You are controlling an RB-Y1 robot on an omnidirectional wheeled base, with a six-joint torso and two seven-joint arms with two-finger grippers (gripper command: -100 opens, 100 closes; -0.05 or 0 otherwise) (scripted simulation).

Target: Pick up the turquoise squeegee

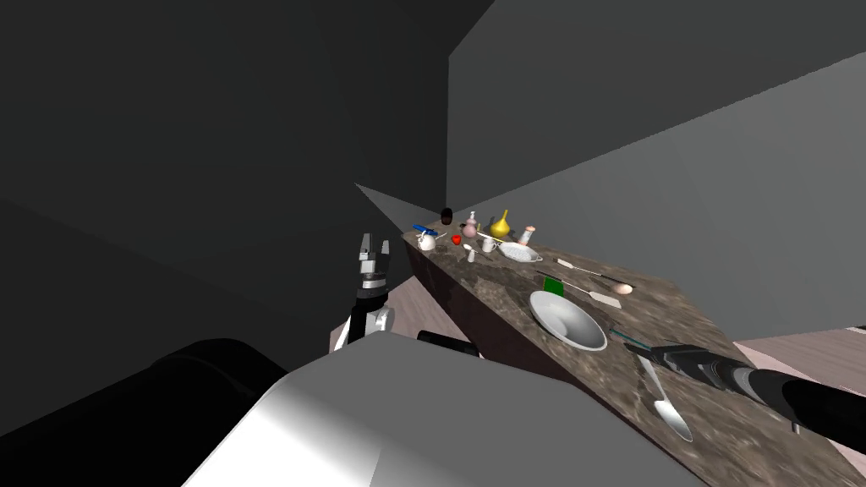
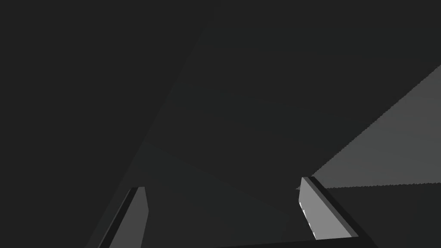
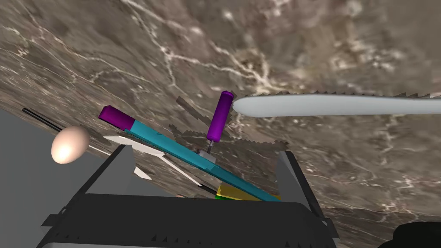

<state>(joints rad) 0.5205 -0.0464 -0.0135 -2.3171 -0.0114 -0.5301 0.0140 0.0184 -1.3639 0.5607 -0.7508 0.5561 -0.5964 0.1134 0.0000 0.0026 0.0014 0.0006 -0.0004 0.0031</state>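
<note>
The squeegee has a turquoise bar, a purple end cap and a purple handle sticking off its middle. It lies flat on the brown marbled counter. My right gripper is low over it and open, one finger on each side of the bar, neither pressing it. In the head view the squeegee shows as a thin teal line at the tip of my right gripper, past the bowl. My left gripper is raised off the counter's left side, open and empty, as the left wrist view shows.
A long white spoon lies beside the right gripper, its handle just past the squeegee's handle. A white bowl, a green block and an egg lie further along. Several small vessels crowd the counter's far end.
</note>
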